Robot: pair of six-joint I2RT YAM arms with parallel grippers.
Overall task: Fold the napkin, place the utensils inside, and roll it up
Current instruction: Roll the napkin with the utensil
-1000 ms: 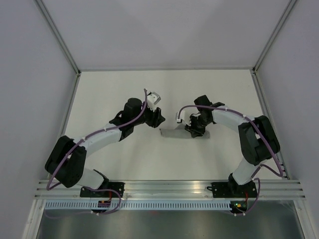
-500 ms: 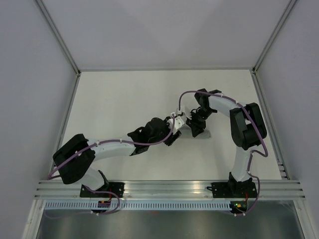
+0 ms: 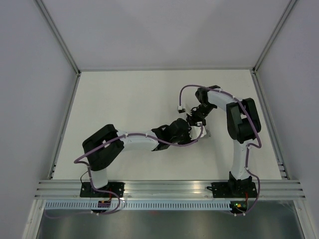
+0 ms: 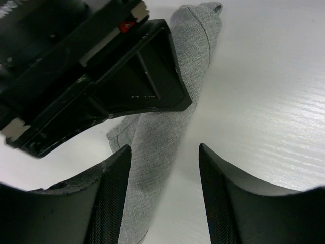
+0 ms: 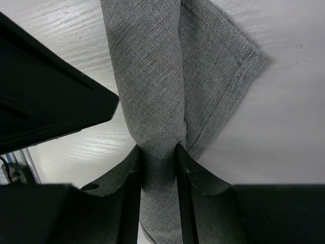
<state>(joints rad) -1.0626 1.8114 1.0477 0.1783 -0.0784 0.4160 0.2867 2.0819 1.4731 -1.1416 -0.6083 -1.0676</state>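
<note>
Left hand [image 3: 191,133] just beside right hand [image 3: 196,119] over white table [image 3: 124,94], grey napkin [image 3: 205,133] mostly hidden under the 2

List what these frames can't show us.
- Utensils: seen in no view; whether they sit inside the rolled napkin cannot be told.
- Top view: napkin almost wholly covered by the left gripper and right gripper.
- Left wrist: right gripper's body hides part of the napkin.
- Right wrist: napkin's near end cut off by the bottom edge.

White table [image 3: 124,99], grey walls [image 3: 30,74], aluminium rail [image 3: 164,186]
</note>
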